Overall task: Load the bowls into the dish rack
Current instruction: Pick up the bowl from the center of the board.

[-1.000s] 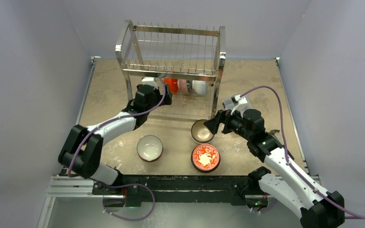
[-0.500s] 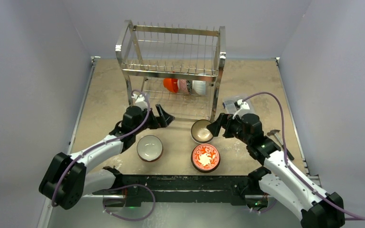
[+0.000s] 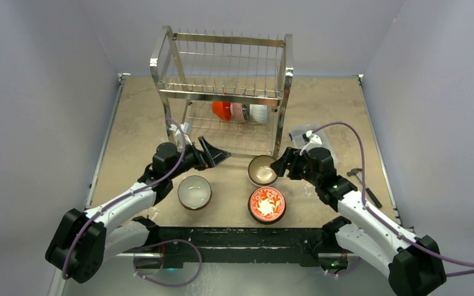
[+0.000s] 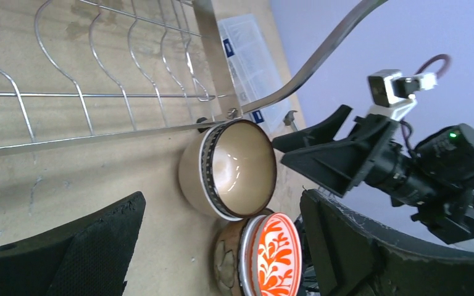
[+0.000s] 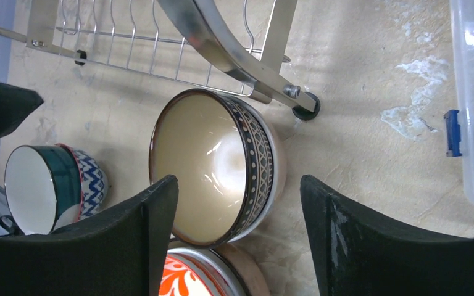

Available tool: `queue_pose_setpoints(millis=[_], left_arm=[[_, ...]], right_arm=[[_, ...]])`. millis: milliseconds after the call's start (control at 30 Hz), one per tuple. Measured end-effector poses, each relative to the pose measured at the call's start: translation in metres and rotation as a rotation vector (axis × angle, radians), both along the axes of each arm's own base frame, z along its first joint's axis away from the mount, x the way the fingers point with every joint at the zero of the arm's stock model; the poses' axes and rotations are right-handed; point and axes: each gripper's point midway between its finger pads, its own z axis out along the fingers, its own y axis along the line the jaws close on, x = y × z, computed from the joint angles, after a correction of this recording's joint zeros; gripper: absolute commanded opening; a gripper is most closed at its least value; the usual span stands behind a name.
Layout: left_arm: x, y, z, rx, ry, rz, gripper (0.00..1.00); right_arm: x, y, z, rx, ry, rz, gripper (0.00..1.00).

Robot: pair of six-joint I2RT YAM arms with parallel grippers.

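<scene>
The two-tier steel wire dish rack (image 3: 222, 92) is stood upright at the back of the tabletop (image 3: 142, 111). An orange-red bowl (image 3: 221, 110), a patterned bowl (image 3: 239, 112) and a white bowl (image 3: 258, 113) are set on edge in its lower tier. In front of it, a tan bowl (image 3: 262, 170), a floral bowl (image 3: 266, 204) and a blue-patterned bowl (image 3: 194, 191) are left upright.

Left arm (image 3: 123, 200) and right arm (image 3: 370, 225): white links, black joints, purple cables (image 3: 345, 125). The right end effector (image 5: 237, 185) has black, seemingly rubber-textured fingers (image 5: 345, 246).
</scene>
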Motion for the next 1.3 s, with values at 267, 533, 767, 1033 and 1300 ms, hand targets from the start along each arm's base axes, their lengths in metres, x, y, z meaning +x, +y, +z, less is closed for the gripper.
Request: queue_pose_setpoints(millis=[267,533,767,1033,1300], left_arm=[[-0.005,-0.001,0.018,-0.069,-0.025,-0.002,0.94],[-0.01,-0.001,0.012,-0.095,0.004,-0.006,0.93],[-0.009,-0.002,0.019,-0.118,-0.011,-0.007,0.93],[-0.01,-0.002,0.018,-0.123,-0.014,-0.01,0.93],[-0.011,-0.002,0.012,-0.13,0.004,-0.007,0.94]], right_arm=[[0.006,0.003,-0.019,-0.02,0.037,0.002,0.48],[0.01,0.005,-0.03,-0.028,0.052,0.0,0.44],[0.009,0.006,-0.038,-0.028,0.065,0.003,0.27],[0.01,0.003,-0.039,-0.047,0.059,0.0,0.01],[0.01,0.004,-0.034,-0.05,0.044,0.017,0.0]])
